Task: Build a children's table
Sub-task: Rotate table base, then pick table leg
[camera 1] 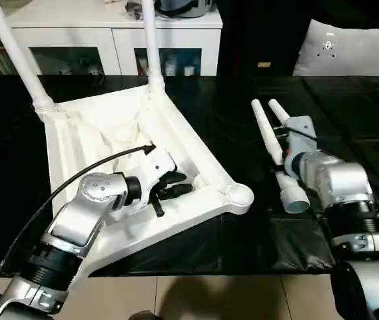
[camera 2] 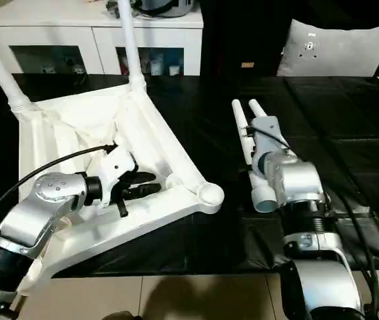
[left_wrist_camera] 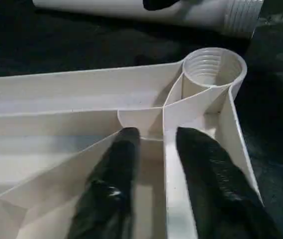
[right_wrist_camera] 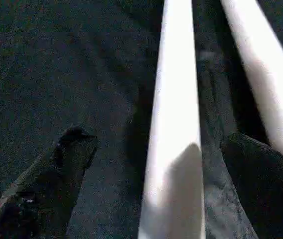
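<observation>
Left gripper (camera 1: 176, 186) straddles a rib of the upturned tabletop (camera 1: 109, 140), fingers slightly parted; right gripper (right_wrist_camera: 151, 174), wide open, brackets one of two loose legs (camera 1: 264, 130); two legs (camera 1: 150, 43) stand fitted; two remain.

The two upright legs (camera 1: 22, 63) (camera 1: 150, 47) standing in the far corner sockets of the upturned top (camera 1: 196, 160) are running out past the upper picture edge, so their tips are hidden. The right gripper is covering the middle of the two loose legs (camera 2: 242, 123) lying on the black surface (camera 2: 349, 120) and is visible in both head views. The near-left corner of the top is lying behind the left forearm (camera 1: 76, 227).
</observation>
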`<state>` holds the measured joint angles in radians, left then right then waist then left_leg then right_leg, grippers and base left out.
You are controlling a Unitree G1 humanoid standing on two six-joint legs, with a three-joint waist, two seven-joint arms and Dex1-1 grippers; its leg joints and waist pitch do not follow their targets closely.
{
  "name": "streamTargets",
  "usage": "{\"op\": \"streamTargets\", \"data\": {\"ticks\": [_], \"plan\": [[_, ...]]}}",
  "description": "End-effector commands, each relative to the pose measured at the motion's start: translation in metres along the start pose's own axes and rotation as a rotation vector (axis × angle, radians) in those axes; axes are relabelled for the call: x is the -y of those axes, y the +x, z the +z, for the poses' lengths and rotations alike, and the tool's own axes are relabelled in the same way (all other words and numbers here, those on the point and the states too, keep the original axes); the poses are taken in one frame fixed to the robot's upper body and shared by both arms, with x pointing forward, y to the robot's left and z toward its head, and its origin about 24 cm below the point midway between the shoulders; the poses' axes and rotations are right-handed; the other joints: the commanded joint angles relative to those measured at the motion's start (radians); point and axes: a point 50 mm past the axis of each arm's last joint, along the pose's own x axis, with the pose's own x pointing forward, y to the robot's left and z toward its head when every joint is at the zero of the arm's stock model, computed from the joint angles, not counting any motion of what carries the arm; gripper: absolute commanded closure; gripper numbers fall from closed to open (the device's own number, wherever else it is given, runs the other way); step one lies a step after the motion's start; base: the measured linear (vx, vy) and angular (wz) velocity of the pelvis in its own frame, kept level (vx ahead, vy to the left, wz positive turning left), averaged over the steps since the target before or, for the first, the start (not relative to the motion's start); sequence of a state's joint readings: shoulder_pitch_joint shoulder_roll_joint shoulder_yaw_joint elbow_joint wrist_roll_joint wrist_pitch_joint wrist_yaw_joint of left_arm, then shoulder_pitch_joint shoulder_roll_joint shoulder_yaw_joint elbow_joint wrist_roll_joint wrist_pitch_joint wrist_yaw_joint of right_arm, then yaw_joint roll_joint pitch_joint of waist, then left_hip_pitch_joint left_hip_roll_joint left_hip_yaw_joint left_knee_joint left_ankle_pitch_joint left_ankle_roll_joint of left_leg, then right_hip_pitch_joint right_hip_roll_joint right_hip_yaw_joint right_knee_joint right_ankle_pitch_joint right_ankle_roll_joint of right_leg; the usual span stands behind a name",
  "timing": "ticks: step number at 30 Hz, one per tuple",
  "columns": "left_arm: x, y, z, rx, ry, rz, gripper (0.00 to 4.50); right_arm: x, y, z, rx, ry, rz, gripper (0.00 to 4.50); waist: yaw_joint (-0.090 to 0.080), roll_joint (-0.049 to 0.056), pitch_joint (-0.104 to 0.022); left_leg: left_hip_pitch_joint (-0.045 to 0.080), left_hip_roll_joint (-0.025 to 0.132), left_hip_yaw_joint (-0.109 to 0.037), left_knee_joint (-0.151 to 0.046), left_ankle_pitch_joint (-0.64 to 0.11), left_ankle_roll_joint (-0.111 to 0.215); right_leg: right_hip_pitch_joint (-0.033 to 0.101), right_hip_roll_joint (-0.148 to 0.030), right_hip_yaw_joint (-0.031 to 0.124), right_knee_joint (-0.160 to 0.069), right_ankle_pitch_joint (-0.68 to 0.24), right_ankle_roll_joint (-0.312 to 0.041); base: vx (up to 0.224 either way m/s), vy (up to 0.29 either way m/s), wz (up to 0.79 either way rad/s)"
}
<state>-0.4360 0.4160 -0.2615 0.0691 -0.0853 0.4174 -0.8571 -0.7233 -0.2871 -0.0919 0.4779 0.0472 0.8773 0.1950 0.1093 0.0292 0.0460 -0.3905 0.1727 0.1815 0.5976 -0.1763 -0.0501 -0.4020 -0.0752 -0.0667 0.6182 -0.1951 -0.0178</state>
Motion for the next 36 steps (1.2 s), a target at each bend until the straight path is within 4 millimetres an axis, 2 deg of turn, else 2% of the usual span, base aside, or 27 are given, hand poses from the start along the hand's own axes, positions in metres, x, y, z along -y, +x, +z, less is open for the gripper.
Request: {"op": "streamTargets", "data": {"ticks": [1,3,5,7,8,9,13,20,23,29,35,36], "plan": [[0.000,-0.001,0.004,0.004,0.006,-0.001,2.72,0.002,-0.004,0.004,-0.011,0.018,-0.004,0.00,-0.003,-0.009,-0.065,0.027,0.050,-0.019,-0.072,-0.144,-0.021,0.048,-0.071,0.051,-0.064,-0.128,-0.166,0.000,0.000,0.00],[0.002,-0.001,0.005,-0.002,0.004,-0.003,2.47,0.004,-0.006,-0.001,-0.080,0.007,-0.013,0.00,-0.002,-0.008,-0.066,0.026,0.050,-0.019,-0.071,-0.123,-0.019,0.049,-0.069,0.050,-0.061,-0.102,-0.169,0.000,0.000,0.00],[0.006,-0.001,0.007,-0.013,0.004,-0.017,2.43,0.001,-0.006,-0.010,-0.142,0.057,0.031,0.28,-0.003,-0.009,-0.066,0.026,0.049,-0.018,-0.070,-0.124,-0.020,0.049,-0.069,0.051,-0.061,-0.098,-0.172,0.000,0.000,0.00],[0.007,-0.001,0.008,-0.012,0.003,-0.024,2.29,0.000,-0.006,-0.014,-0.155,0.080,0.045,0.35,-0.001,-0.009,-0.066,0.026,0.051,-0.018,-0.070,-0.123,-0.018,0.049,-0.071,0.051,-0.061,-0.100,-0.169,0.000,0.000,0.00],[0.008,-0.001,0.008,-0.011,0.005,-0.029,2.03,0.001,-0.006,-0.016,-0.167,0.087,0.044,0.48,-0.001,-0.008,-0.066,0.026,0.051,-0.018,-0.070,-0.125,-0.021,0.048,-0.070,0.051,-0.062,-0.108,-0.167,0.000,0.000,0.00],[0.008,0.000,0.009,-0.011,0.008,-0.032,2.00,0.001,-0.006,-0.019,-0.177,0.092,0.042,0.62,-0.001,-0.009,-0.065,0.026,0.050,-0.018,-0.070,-0.130,-0.024,0.048,-0.070,0.051,-0.064,-0.117,-0.166,0.000,0.000,0.00],[0.009,0.000,0.011,-0.005,0.007,-0.035,1.90,0.002,-0.007,-0.022,-0.193,0.109,0.051,0.75,-0.001,-0.011,-0.065,0.025,0.049,-0.018,-0.070,-0.129,-0.028,0.049,-0.071,0.051,-0.064,-0.123,-0.162,0.000,0.000,0.00],[0.015,0.001,0.013,-0.008,0.002,-0.067,1.22,0.001,-0.006,-0.029,-0.231,0.136,0.081,1.50,0.000,-0.011,-0.066,0.025,0.049,-0.018,-0.069,-0.116,-0.024,0.049,-0.071,0.050,-0.062,-0.114,-0.164,0.000,0.000,0.00],[0.015,0.001,0.013,-0.013,0.001,-0.068,1.14,0.001,-0.004,-0.033,-0.247,0.143,0.087,1.72,-0.001,-0.010,-0.066,0.026,0.049,-0.017,-0.069,-0.121,-0.027,0.048,-0.070,0.050,-0.063,-0.120,-0.167,0.000,0.000,0.00],[0.016,0.000,0.011,-0.036,0.008,-0.076,0.58,0.000,-0.003,-0.038,-0.263,0.143,0.093,2.31,0.000,-0.010,-0.064,0.027,0.048,-0.018,-0.070,-0.142,-0.032,0.048,-0.071,0.050,-0.067,-0.161,-0.154,0.000,0.000,0.00],[0.016,0.000,0.011,-0.036,0.004,-0.076,0.26,-0.001,-0.002,-0.039,-0.257,0.146,0.099,2.54,0.000,-0.008,-0.064,0.027,0.048,-0.020,-0.072,-0.160,-0.040,0.047,-0.071,0.050,-0.069,-0.182,-0.147,0.000,0.000,0.00],[0.016,0.000,0.011,-0.036,0.004,-0.076,0.04,-0.001,-0.002,-0.039,-0.257,0.146,0.099,2.56,0.000,-0.009,-0.064,0.028,0.048,-0.020,-0.072,-0.163,-0.041,0.047,-0.071,0.051,-0.069,-0.182,-0.148,0.000,0.000,0.00]]}}
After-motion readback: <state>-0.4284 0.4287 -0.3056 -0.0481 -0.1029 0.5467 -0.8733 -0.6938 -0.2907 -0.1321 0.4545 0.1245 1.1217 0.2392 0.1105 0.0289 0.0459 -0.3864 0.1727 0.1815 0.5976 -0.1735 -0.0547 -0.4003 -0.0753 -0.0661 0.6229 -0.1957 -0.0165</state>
